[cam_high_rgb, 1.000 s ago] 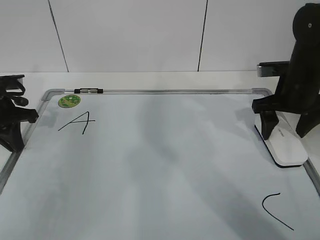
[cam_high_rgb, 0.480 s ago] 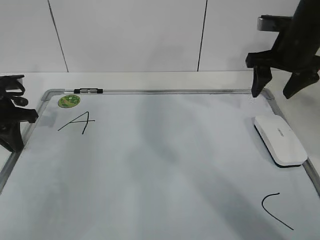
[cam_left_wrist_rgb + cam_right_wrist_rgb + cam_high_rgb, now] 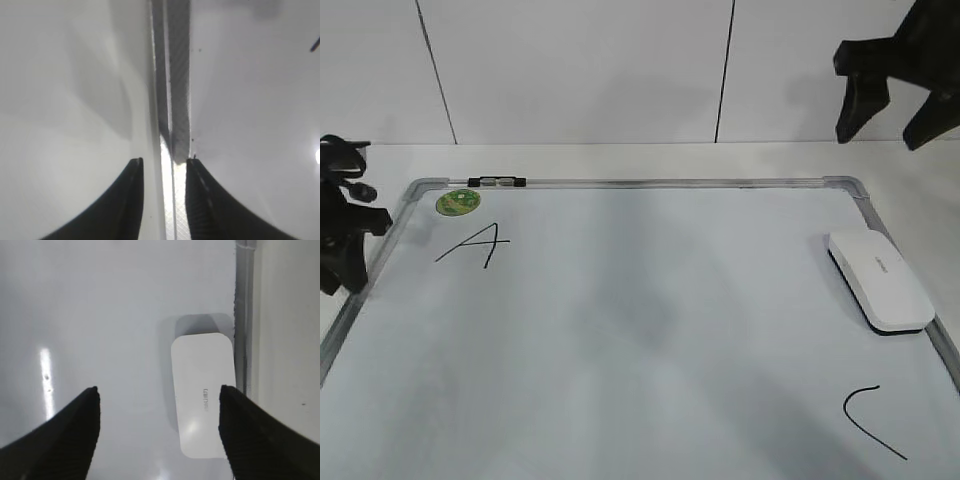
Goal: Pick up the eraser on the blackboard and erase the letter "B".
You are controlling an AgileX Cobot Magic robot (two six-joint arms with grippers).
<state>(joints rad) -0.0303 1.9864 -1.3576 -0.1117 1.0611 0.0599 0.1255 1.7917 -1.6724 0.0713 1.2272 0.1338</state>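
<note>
The white eraser lies flat on the blackboard by its right frame. It also shows in the right wrist view. My right gripper hangs open and empty high above the board's far right corner, well clear of the eraser; its jaws are spread wide. My left gripper sits at the board's left edge, its jaws slightly apart and empty over the grey frame. No letter "B" shows on the board.
A black "A" and a round green sticker are at the far left. A black "C" curve is at the near right. A small clip sits on the far frame. White wall panels stand behind.
My right gripper has risen from straddling the eraser to high above it, leaving the eraser lying in the same place. My left gripper has barely moved.
</note>
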